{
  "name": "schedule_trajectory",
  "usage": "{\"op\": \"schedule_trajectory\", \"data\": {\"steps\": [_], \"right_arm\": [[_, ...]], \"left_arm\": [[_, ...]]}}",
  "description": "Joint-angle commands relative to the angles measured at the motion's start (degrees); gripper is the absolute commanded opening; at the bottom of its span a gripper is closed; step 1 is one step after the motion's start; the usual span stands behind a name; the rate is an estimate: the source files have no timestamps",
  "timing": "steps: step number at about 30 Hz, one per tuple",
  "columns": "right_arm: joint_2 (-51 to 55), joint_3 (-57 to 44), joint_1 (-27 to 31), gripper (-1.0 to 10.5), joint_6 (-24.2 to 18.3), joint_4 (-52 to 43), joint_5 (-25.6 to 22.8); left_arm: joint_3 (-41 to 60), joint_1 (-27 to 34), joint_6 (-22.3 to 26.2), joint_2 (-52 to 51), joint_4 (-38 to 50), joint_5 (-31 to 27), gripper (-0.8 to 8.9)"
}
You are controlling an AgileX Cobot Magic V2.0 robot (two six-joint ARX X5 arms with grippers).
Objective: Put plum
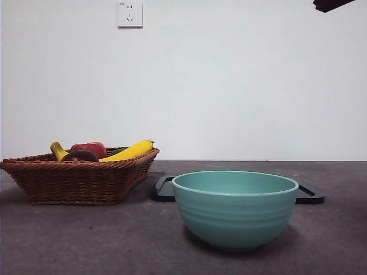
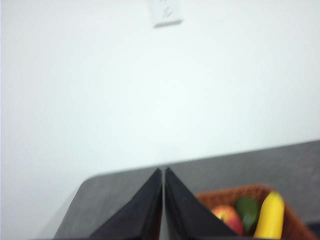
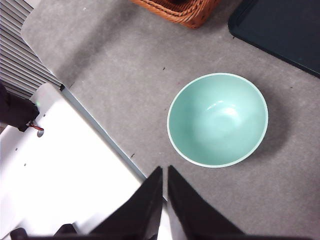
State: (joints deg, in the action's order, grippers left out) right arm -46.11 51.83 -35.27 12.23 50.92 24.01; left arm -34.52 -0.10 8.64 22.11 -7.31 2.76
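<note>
Pre-grasp step: dark maroon plum (image 1: 80, 156) untouched in woven wicker basket (image 1: 80, 182). Left gripper (image 2: 163, 172), right gripper (image 3: 164, 170): jaws closed, empty. Next: open, descend onto plum.

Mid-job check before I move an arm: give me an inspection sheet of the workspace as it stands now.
Surface: grey table, bare in front of the bowl.
Job's things: plum lies in the wicker basket, only its top showing over the rim. Teal bowl stands empty.
Clutter: in the basket also a red fruit, a banana and a green item; a dark tray lies behind the bowl.
Grippers: left gripper shut, holding nothing, up near the basket; right gripper shut, holding nothing, above the table beside the bowl.
Cables: a red wire on the robot base.
Surroundings: white wall with a socket.
</note>
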Motion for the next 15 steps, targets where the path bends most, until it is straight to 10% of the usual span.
{"op": "schedule_trajectory", "data": {"steps": [1,15], "right_arm": [[-0.22,1.01,-0.50,0.1,-0.70,-0.39,-0.02],[-0.22,1.01,-0.50,0.0,-0.70,-1.62,-0.02]], "left_arm": [[5.25,1.03,1.42,-3.08,1.44,-0.33,0.06],[27.78,2.67,0.92,-17.16,5.53,-0.46,0.06]]}}
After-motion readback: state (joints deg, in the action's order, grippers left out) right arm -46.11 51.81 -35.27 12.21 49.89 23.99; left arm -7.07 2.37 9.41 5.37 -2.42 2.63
